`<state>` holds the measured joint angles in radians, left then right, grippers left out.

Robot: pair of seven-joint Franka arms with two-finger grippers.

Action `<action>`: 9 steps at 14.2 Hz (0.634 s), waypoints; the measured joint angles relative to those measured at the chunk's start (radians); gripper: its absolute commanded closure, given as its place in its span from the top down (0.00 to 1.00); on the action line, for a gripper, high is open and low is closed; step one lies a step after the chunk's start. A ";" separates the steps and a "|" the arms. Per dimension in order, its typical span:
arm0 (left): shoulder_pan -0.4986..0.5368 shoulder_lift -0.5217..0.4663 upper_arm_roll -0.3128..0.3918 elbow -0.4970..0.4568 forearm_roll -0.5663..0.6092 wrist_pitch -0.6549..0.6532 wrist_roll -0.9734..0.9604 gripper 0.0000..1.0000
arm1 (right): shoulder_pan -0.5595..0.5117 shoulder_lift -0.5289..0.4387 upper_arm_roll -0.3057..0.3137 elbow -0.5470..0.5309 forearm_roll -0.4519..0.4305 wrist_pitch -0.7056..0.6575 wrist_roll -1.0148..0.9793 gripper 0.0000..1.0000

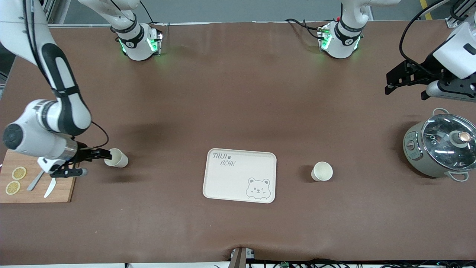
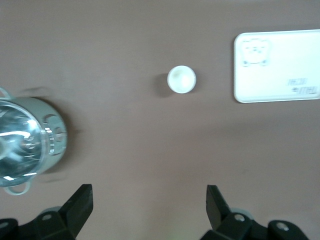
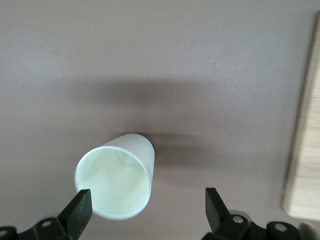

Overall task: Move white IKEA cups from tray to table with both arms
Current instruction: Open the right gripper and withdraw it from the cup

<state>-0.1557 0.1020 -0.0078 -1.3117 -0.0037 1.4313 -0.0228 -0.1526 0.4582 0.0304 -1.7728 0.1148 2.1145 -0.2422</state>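
Cream-white against brown: in the front view the tray [image 1: 240, 175] lies bare on the table [image 1: 238, 93], and both cups already stand off it. One cup [image 1: 322, 171] sits upright beside the tray toward the left arm's end; the other cup [image 1: 116, 158] is toward the right arm's end, beside the wooden cutting board [image 1: 37, 186] with its lemon slices [image 1: 15, 180] and cutlery. We judge the cups were spread to either end so each arm could set one down within its own reach. The right gripper [image 1: 96, 162] is low at that second cup, one finger at its rim, its jaws wide. The left gripper [image 1: 407, 85] waits up in the air at its own end of the table, near the lidded pot [image 1: 440, 149].

From the left wrist view we look down on the first cup [image 2: 181, 79], well apart from the pot [image 2: 27, 145] and near the tray [image 2: 277, 65]. The left gripper's black fingers [image 2: 80, 205] stand wide with nothing between them, which fits an arm whose share looks done.

From the right wrist view the second cup [image 3: 116, 181] looks tilted to this camera, mouth toward us, with one open finger [image 3: 80, 206] over its rim and the other well clear. Nothing clamps it, so we read it as released onto the table; whether it rests fully flat we cannot tell.
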 measured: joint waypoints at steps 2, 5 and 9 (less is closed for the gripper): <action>-0.003 0.007 -0.003 -0.001 0.057 0.007 0.001 1.00 | -0.012 -0.034 -0.003 0.058 -0.012 -0.102 -0.002 1.00; 0.002 0.023 -0.001 -0.001 0.073 0.034 0.007 1.00 | -0.017 -0.121 -0.005 0.114 -0.025 -0.280 0.005 1.00; 0.007 0.030 0.001 -0.001 0.072 0.048 0.023 1.00 | -0.020 -0.286 -0.010 0.134 -0.059 -0.454 0.021 1.00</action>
<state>-0.1489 0.1315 -0.0066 -1.3131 0.0679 1.4793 0.0001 -0.1730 0.1726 0.0208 -1.6386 0.0557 1.6609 -0.2213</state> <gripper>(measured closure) 0.000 0.000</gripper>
